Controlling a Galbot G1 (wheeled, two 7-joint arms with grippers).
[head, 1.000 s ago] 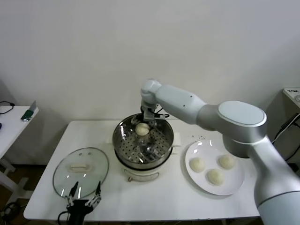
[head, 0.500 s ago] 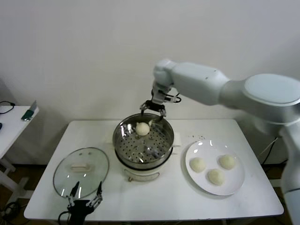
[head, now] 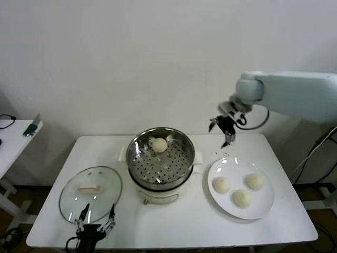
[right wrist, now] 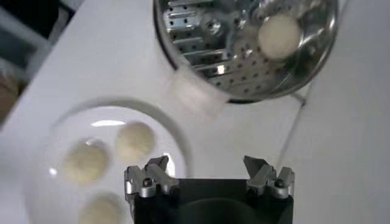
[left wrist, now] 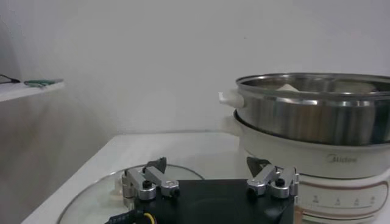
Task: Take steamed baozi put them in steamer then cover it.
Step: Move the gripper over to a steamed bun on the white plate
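The right gripper (head: pixel 225 132) hung in the air above the far edge of the white table (head: pixel 184 224), between the steamer (head: pixel 160 161) and the white plate (head: pixel 241 188), with its fingers (right wrist: pixel 157 173) spread apart and holding nothing. The steamer stood near the middle of the table on its white base, uncovered. One steamed baozi (head: pixel 159 144) lay on the perforated floor at the far side of the pot; the right wrist view showed the same bun (right wrist: pixel 279 35) inside the steel wall. The other three baozi (head: pixel 241 198) rested on the plate, to the right of the steamer, grouped close together around its middle. The cover (head: pixel 90 193) lay flat on the table to the left of the steamer, handle up, apart from the pot. The left gripper (head: pixel 93 224) was parked low at the near edge of the table, just over the near rim of the cover, its fingers (left wrist: pixel 149 181) released and empty. A side table (head: pixel 13 138) stood to the left, well apart.
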